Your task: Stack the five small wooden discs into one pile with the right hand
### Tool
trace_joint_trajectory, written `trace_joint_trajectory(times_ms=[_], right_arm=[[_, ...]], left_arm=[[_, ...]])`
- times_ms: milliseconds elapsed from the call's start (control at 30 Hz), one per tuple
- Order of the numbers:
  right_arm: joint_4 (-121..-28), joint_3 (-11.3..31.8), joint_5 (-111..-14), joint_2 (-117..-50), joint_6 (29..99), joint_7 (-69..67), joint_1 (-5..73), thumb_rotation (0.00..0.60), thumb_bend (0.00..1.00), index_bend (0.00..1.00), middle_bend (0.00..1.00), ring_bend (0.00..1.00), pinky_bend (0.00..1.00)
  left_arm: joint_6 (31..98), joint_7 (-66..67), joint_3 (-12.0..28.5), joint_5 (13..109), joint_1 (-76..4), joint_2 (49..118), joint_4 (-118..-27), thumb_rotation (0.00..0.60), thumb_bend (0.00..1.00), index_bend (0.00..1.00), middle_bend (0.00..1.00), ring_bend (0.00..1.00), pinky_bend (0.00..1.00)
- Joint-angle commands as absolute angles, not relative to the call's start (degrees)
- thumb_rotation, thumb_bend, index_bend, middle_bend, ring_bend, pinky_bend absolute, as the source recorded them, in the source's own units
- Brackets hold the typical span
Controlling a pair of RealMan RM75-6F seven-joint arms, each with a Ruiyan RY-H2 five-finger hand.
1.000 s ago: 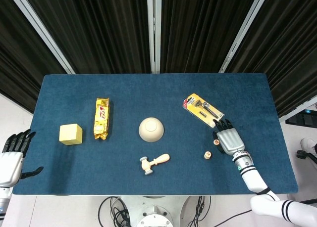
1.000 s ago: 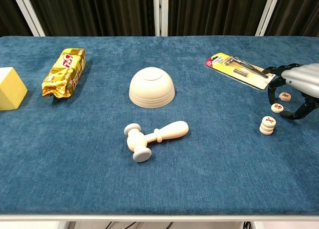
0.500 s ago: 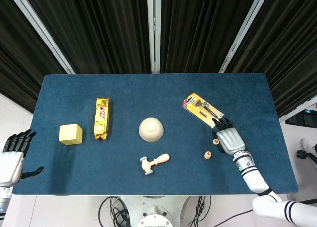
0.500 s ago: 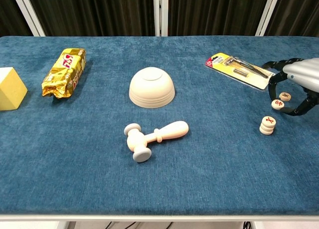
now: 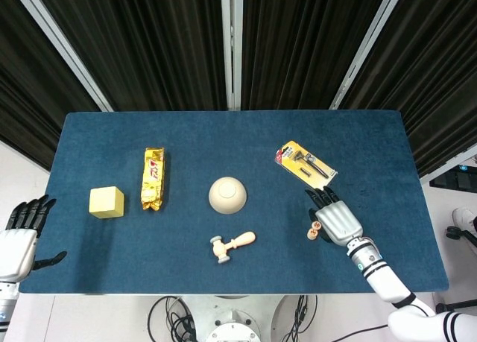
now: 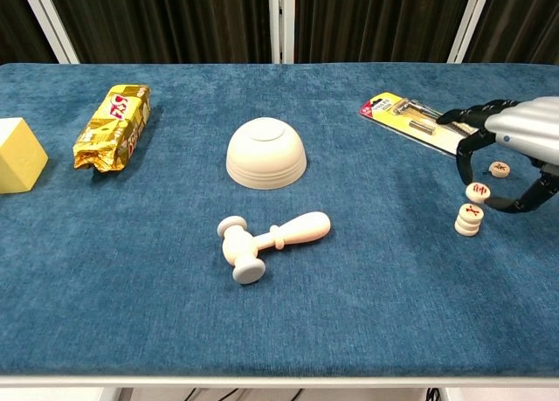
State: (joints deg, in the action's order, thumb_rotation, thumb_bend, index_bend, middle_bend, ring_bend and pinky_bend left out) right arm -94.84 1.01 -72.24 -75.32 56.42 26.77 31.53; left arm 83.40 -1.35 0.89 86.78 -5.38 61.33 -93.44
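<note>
Head view: your right robot hand covers the discs beside the pile; grip cannot be told | Chest view: it pinches one disc just above the three-high pile; one loose disc remains on the worktop.

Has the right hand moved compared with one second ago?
Yes. In the chest view the right hand, holding a disc, has shifted left toward the pile, away from the disc lying on the table.
</note>
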Motion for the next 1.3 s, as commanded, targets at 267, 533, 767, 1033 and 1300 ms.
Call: trace_joint_trajectory(times_ms=[267,533,767,1033,1300], right_arm=[[-95.98,0.19,-72.45,-75.54,56.72,27.96,31.40,0.600,0.27,0.57,0.00,0.00,0.00],[-96.52,-0.17,-72.51,-75.44,57.19,28.88,31.13,0.600,0.27,0.57,0.00,0.00,0.00],[-96.59,-0.10,-72.62,-75.52,57.40,29.09,31.15,0.600,0.28,0.55,0.00,0.00,0.00],[-96.69,-0.19,-72.24,-75.81,57.16,29.87,31.28,0.600,0.28,0.53,0.00,0.00,0.00],[-96.65,-0.15,-71.78,-76.10,57.14,30.25,31.33,0.600,0.28,0.50,0.00,0.00,0.00]], left_arm=[[83.55,-1.56,0.88,86.83,-5.32,61.23,-93.41,0.600,0.06,0.02,0.00,0.00,0.00],[83.63,-1.34,0.89,86.83,-5.29,61.27,-93.52,0.600,0.06,0.02,0.00,0.00,0.00],[83.59,-1.62,1.01,86.51,-5.26,61.23,-93.42,0.600,0.06,0.02,0.00,0.00,0.00],[83.75,-1.81,0.95,86.70,-5.19,61.15,-93.43,0.600,0.06,0.02,0.00,0.00,0.00],[83.66,-1.80,0.96,86.64,-5.22,61.13,-93.41,0.600,0.06,0.02,0.00,0.00,0.00]])
